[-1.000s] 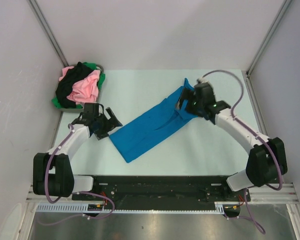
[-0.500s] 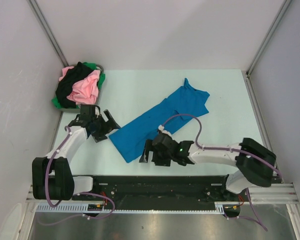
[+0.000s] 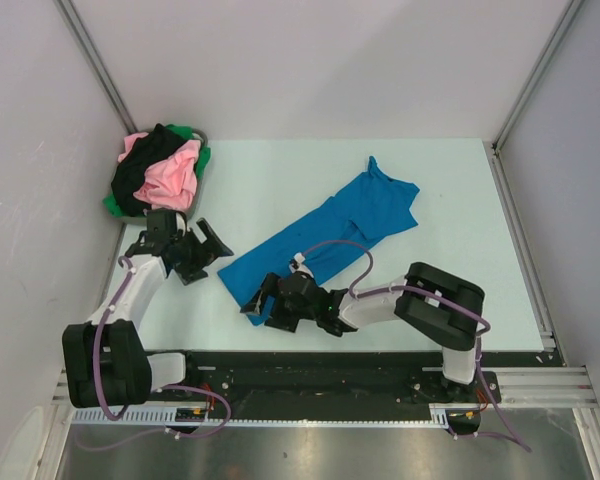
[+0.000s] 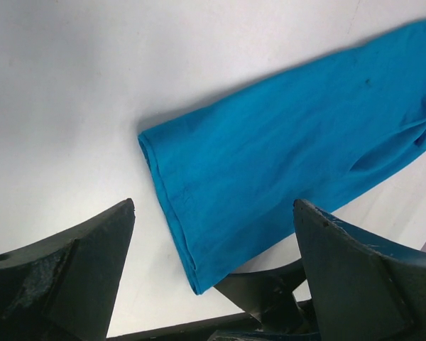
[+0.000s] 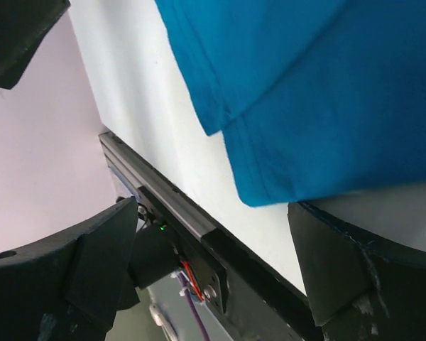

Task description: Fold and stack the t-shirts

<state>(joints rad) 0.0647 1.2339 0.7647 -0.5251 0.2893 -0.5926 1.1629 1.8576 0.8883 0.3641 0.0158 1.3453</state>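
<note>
We are mid-fold: the blue t-shirt [image 3: 325, 245] lies as a long strip on the table [image 3: 270, 180]. Our right jaws gape over its near hem corner and our left jaws gape beside its other hem corner. Next, we judge, both must pinch and carry the hem collarward.

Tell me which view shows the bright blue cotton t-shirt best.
Top external: the bright blue cotton t-shirt lies mostly in view. Left wrist shows its hem end and much of its length; right wrist only one corner.
</note>
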